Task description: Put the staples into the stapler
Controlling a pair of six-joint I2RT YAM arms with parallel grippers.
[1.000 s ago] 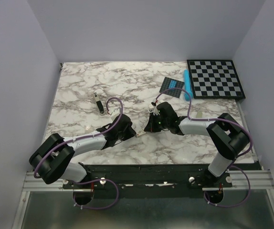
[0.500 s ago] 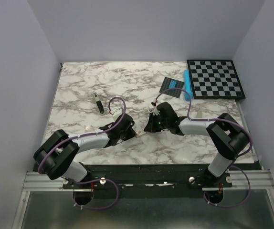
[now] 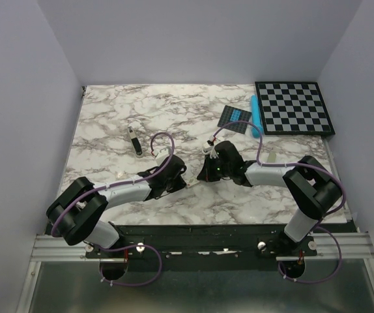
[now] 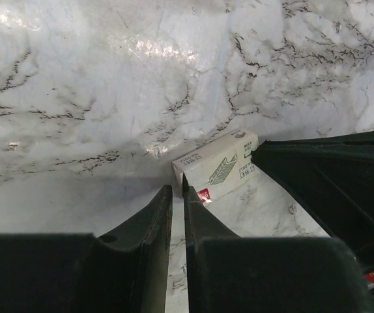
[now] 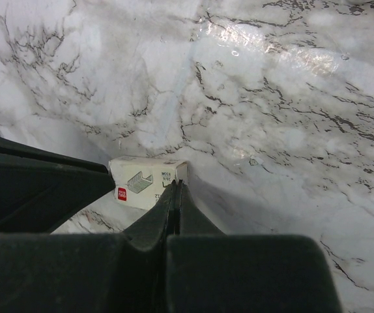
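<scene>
Marble counter (image 3: 174,117) carries the staples box (image 4: 216,166), lying flat between the two sets of fingers. At its near corner sit the tips of the left fingers (image 4: 166,199), a slit apart; whether they nip an edge I cannot tell. At its other end the right fingers (image 5: 176,195), pressed together, touch it. Well beyond the left fingers lies the stapler (image 3: 134,141), untouched. Opening the box seems the step in hand; next calls for bracing one end while prising a flap.
</scene>
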